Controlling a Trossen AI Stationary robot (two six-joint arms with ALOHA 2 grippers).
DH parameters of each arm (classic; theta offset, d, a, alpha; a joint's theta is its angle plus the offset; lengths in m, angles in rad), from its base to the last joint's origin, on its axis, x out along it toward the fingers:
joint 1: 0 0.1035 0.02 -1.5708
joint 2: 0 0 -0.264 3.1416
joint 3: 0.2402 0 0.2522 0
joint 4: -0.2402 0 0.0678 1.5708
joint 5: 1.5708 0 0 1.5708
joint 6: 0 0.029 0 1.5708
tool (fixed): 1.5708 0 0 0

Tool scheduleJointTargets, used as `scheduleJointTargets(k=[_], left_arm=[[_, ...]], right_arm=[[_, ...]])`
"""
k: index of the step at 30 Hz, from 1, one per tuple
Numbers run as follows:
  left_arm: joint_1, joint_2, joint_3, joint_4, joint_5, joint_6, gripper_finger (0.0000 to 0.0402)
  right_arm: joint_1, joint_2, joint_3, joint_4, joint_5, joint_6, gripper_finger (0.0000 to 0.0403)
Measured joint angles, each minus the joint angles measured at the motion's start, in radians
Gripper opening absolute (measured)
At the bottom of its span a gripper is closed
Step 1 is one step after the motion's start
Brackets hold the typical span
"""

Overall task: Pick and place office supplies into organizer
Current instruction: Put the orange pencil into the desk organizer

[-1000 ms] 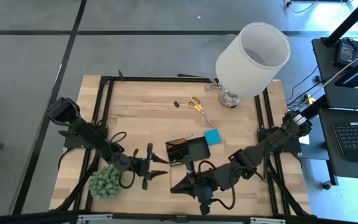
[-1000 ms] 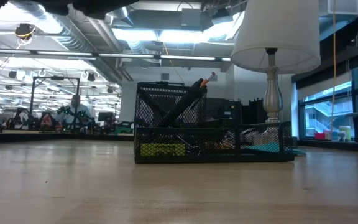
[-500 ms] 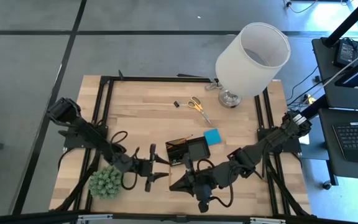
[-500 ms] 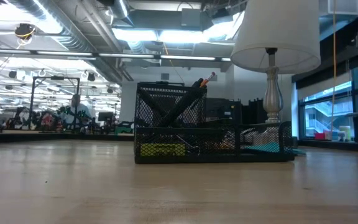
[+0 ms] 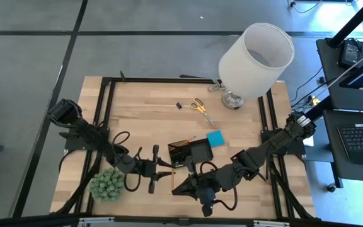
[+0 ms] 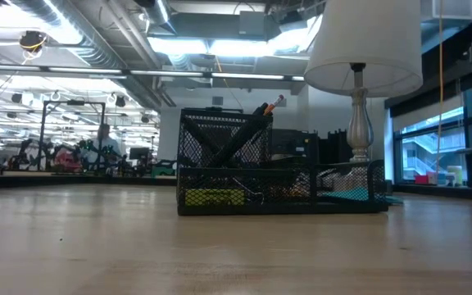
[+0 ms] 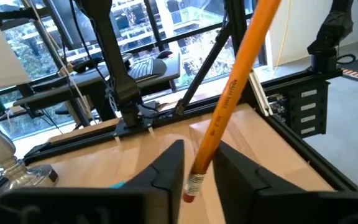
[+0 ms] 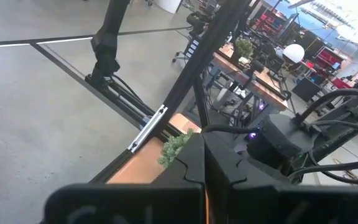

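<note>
Left gripper (image 7: 196,171) is seen closing on an orange pencil (image 7: 229,99), just beside the black mesh organizer (image 5: 191,152) at the desk's (image 5: 144,113) near middle. Right gripper (image 8: 204,155) is held together on the same pencil. Another pencil is already stowed, per the low view; yellow-handled scissors (image 5: 200,107), a black clip (image 5: 178,105) and a blue pad (image 5: 215,138) remain out, shown only from above.
</note>
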Motion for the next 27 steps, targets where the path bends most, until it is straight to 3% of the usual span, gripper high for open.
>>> scheduleJointTargets(k=[6, 15, 21, 27], left_arm=[[-0.002, 0.000, -0.001, -0.010, 0.051, 0.017, 0.0016], [-0.001, 0.000, -0.001, -0.012, 0.067, 0.048, 0.0021], [-0.001, 0.000, -0.001, -0.032, 0.067, 0.057, 0.0019], [0.000, 0.000, -0.001, -0.021, 0.021, 0.059, 0.0018]], right_arm=[[-0.002, -0.001, 0.002, 0.008, 0.010, 0.015, 0.0007], [0.016, -0.015, 0.004, -0.060, 0.004, 0.138, 0.0052], [0.049, -0.029, 0.004, -0.141, 0.022, 0.216, 0.0122], [0.089, -0.029, 0.002, -0.190, 0.247, 0.211, 0.0219]])
